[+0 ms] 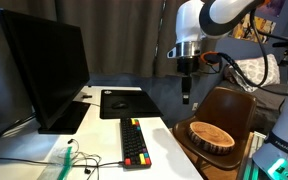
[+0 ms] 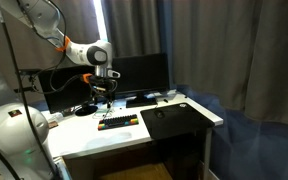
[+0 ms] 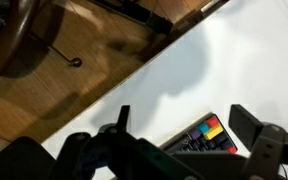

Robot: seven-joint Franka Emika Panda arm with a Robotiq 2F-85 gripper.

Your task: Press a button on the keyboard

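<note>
The arm (image 1: 212,14) was white, built of rounded, glossy segments. A thin black cable (image 1: 220,60) looped beside its wrist end. The gripper (image 1: 187,97) was black, with blocky matte fingers (image 3: 246,124) on a dark body.

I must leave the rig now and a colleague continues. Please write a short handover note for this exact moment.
End effector: open, empty, hanging above desk level, touching nothing.
Keyboard: flat on the white desk, beside the monitor and next to the black mat. In the wrist view its coloured keys show below the fingers.
Done: no key pressed yet.
Left: lower onto one key, press, lift.
</note>
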